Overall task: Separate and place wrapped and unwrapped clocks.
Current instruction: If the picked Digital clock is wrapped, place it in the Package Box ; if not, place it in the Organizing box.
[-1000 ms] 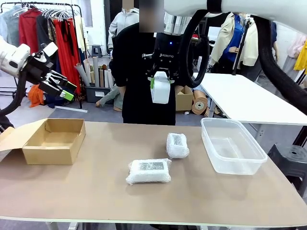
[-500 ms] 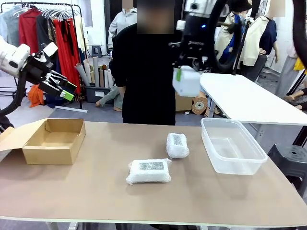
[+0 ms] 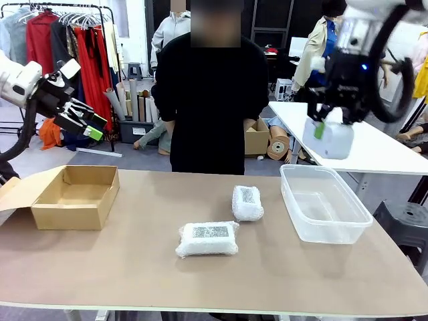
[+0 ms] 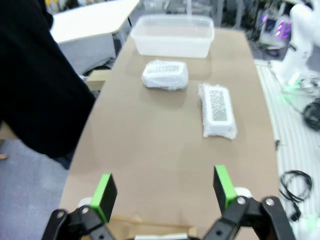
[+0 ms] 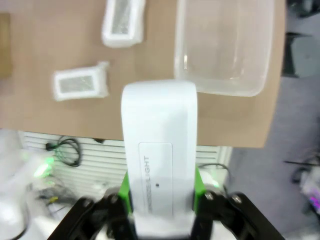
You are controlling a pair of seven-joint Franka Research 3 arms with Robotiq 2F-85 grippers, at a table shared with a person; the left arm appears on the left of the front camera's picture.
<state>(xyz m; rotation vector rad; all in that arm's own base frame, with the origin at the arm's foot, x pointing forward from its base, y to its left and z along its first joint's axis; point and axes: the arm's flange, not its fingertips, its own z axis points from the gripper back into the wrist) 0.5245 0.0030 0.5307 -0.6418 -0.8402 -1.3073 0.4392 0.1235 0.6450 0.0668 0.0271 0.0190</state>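
Brown tabletop (image 3: 134, 267), level, with a person standing at its far edge. An open cardboard box (image 3: 77, 215) sits at the robot's left end. The left gripper (image 3: 90, 127) hangs above and behind it, fingers spread and holding nothing, so I judge it no hazard unless it swings across the middle.

A clear plastic tub (image 3: 334, 227) sits at the right end, empty as far as can be seen. The long wrapped bundle (image 3: 207, 239) lies near the table's middle. The small wrapped bundle (image 3: 247, 202) lies just beyond it toward the tub, and both are apart from the tub.

The bare white clock (image 3: 331, 144) is in the air short of the tub, on the robot's side (not yet over it), pinched between the green pads of the right gripper (image 3: 328, 134).

Risks, as judged:
- The clock's shell looks smooth and is gripped at one end, so it could slip or tilt.
- Let go from this height, it may strike the rim and bounce out.
- Let go too far back, it falls off the table.
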